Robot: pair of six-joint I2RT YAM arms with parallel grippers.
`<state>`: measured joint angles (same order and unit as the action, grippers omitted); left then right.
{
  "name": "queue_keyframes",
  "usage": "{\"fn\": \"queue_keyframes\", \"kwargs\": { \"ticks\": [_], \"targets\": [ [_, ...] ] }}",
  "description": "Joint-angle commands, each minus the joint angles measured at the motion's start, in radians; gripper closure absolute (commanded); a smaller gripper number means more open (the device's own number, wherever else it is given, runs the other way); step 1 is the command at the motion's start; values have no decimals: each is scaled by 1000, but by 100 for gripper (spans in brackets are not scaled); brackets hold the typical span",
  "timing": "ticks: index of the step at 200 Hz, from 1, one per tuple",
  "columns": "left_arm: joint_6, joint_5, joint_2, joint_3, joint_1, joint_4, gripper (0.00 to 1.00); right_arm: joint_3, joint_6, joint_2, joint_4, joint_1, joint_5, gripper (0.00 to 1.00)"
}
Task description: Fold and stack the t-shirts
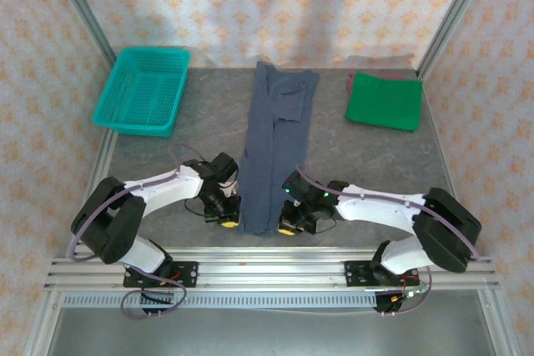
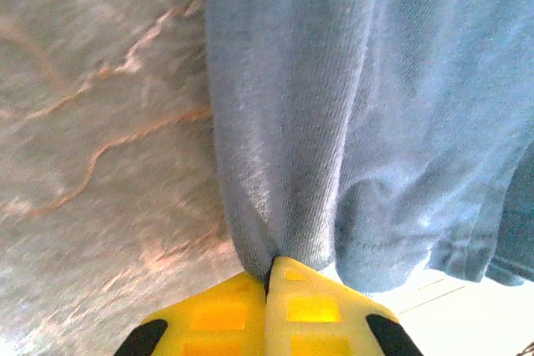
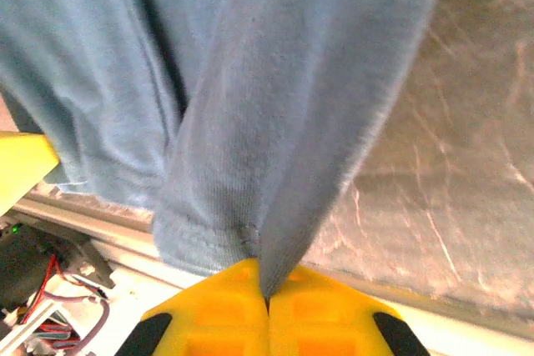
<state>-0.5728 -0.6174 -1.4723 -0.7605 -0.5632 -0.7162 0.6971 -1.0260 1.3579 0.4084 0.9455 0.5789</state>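
The slate-blue t-shirt [image 1: 274, 146] lies folded into a long narrow strip down the middle of the table, hem toward me. My left gripper [image 1: 230, 221] is shut on the hem's left corner. In the left wrist view its yellow fingers [image 2: 225, 310] pinch the blue t-shirt cloth [image 2: 334, 106] between them. My right gripper [image 1: 289, 226] is shut on the hem's right corner. The right wrist view has the blue t-shirt cloth [image 3: 250, 97] pulled taut up from its yellow fingers [image 3: 317, 314]. The green t-shirt [image 1: 385, 100] lies folded at the back right.
A teal mesh basket [image 1: 142, 89] stands at the back left. The metal rail [image 1: 267, 268] runs along the near table edge just in front of both grippers. Frame posts rise at both back corners.
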Motion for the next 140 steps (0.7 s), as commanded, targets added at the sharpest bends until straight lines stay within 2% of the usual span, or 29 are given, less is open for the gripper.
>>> {"fn": "queue_keyframes", "kwargs": {
  "ticks": [1, 77, 110, 140],
  "targets": [
    [25, 41, 64, 21, -4, -92, 100, -21, -23, -56, 99, -4, -27, 100],
    [-17, 91, 142, -112, -3, -184, 100, 57, 1, -169, 312, -25, -43, 100],
    [-8, 80, 100, -229, 12, -199, 100, 121, 86, -193, 389, -129, -44, 100],
    [23, 77, 5, -355, 41, -210, 100, 223, 218, -115, 452, -251, -19, 100]
  ]
}}
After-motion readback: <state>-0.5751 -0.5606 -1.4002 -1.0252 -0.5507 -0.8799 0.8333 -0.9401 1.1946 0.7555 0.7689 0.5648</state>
